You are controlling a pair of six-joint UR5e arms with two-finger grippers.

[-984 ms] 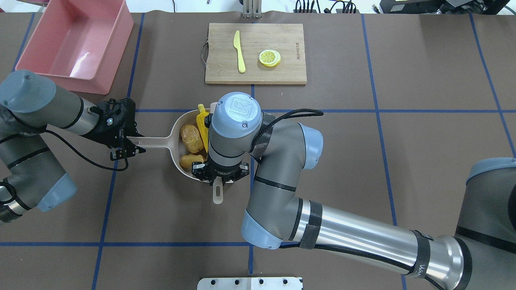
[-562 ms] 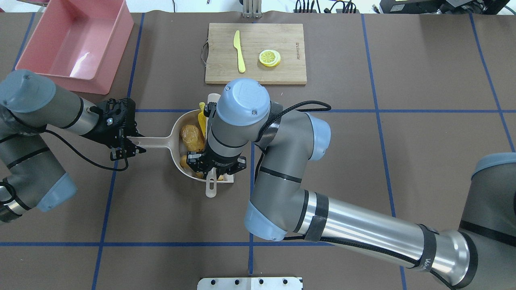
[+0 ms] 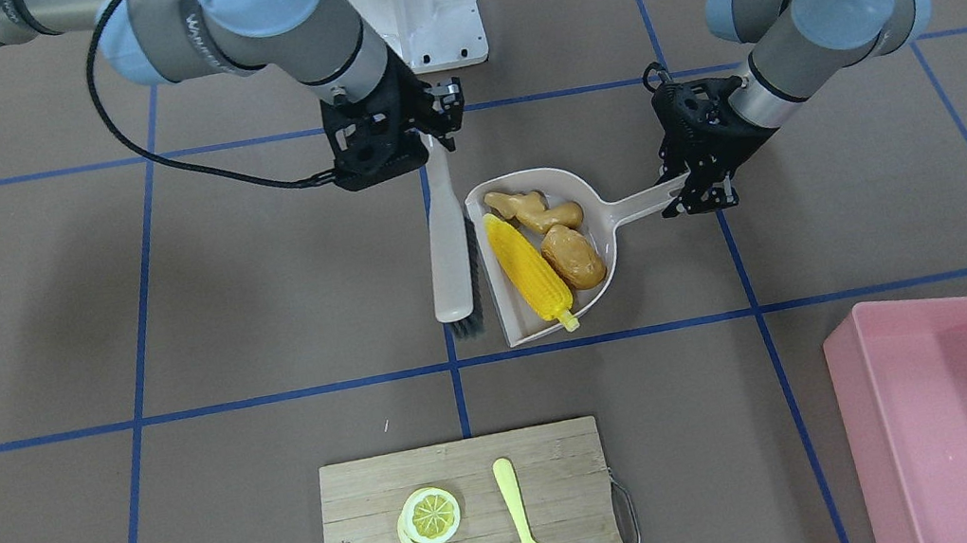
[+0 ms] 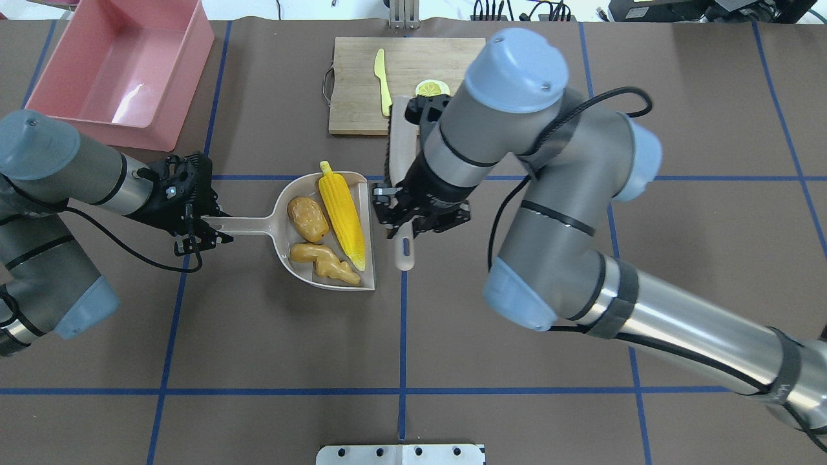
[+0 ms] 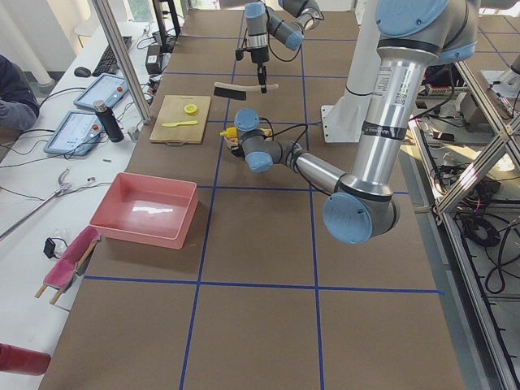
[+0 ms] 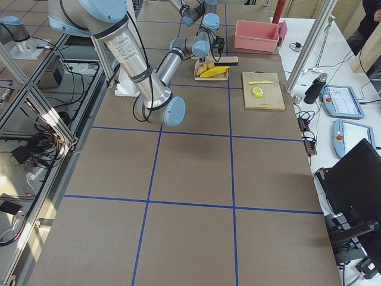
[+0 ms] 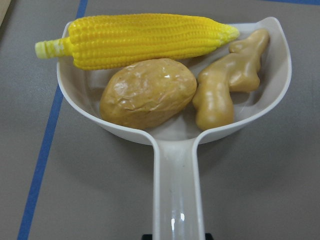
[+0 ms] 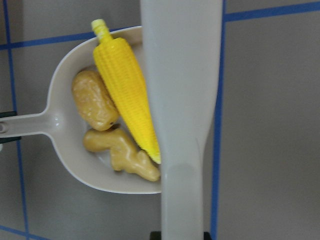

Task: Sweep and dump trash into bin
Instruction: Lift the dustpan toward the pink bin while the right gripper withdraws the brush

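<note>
Trash (image 4: 342,213) inside dustpan (image 4: 249,226); left hand (image 4: 203,231) grasping dustpan handle, right hand (image 4: 404,223) grasping brush (image 4: 399,139).

Overhead view: the right arm (image 4: 549,194) covers most of the lemon slice (image 4: 431,86) and part of the brush (image 4: 399,135). The bin (image 4: 190,84), at the table's (image 4: 678,97) far left corner, is cropped at the top. Side views: toy foods (image 6: 211,72) too small to distinguish.

Bright, even overhead light in all views; soft faint shadows on table (image 3: 163,310). White glare patch in pink bin (image 4: 97,71), sheen on potato (image 7: 147,92). Brush handle (image 8: 182,100) v. close to right wrist cam, slightly soft.
</note>
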